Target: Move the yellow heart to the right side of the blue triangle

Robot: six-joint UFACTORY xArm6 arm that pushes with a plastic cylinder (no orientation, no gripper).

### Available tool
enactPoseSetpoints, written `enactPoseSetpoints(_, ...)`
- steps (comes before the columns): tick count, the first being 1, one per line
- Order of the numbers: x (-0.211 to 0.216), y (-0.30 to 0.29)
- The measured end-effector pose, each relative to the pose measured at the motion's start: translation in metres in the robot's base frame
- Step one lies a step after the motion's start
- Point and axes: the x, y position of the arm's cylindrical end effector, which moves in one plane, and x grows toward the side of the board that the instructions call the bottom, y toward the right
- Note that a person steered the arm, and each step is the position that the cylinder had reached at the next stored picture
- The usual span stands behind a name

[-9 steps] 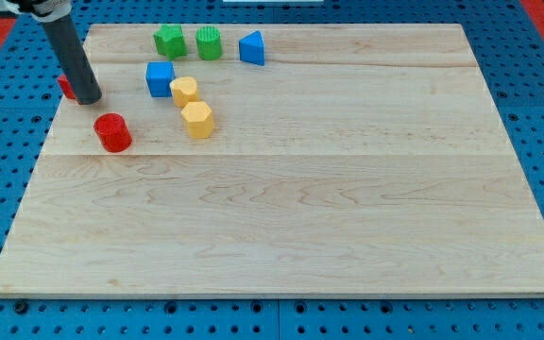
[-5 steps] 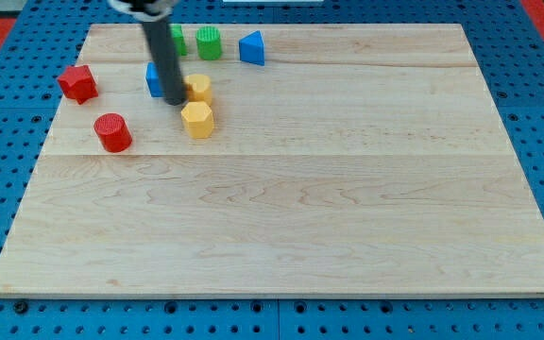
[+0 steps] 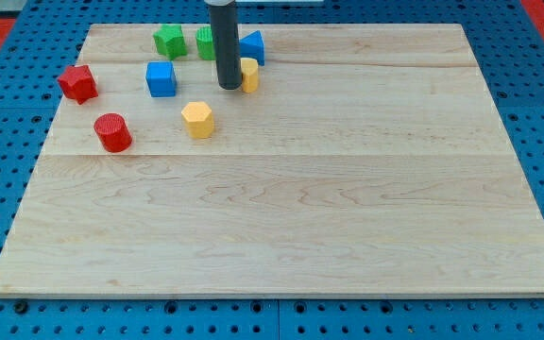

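Yellow heart (image 3: 249, 74): it is lying near the view's top, just below the blue triangle (image 3: 252, 46) and close to touching it; part of its left side is being hidden by the rod, so its outline is hard to make out.
My tip (image 3: 229, 87): it is pressing against the heart's left side, at board height; there are no jaws to spread or close, only a plain rod end, and it is carrying nothing.
Step in hand: I am judging that the push is under way, with the heart being driven toward the view's right, but not yet at its goal beside the triangle.
Next move: it is calling for a push on toward the view's right, past the triangle's lower corner, then a nudge from below toward the view's top, so that the heart is sitting level with the triangle on its right.
Risk: the heart is lying so near the triangle that a push angled upward is likely to knock the triangle.
Neighbours: the green cylinder (image 3: 206, 42) is half hiding behind the rod; the green block (image 3: 168, 41), blue cube (image 3: 161, 78), yellow hexagon (image 3: 197, 119), red cylinder (image 3: 112, 131) and red block (image 3: 77, 82) are all lying to the left, out of the path.
Open room: the board (image 3: 366, 189) right of the triangle is lying bare.
Edges: the board's top edge is running just above the triangle, leaving little margin upward.
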Motion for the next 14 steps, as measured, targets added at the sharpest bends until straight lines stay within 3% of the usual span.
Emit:
enactPoseSetpoints(6, -0.020, 0.028)
enactPoseSetpoints(9, -0.021, 0.091)
enactPoseSetpoints(14, -0.048, 0.122)
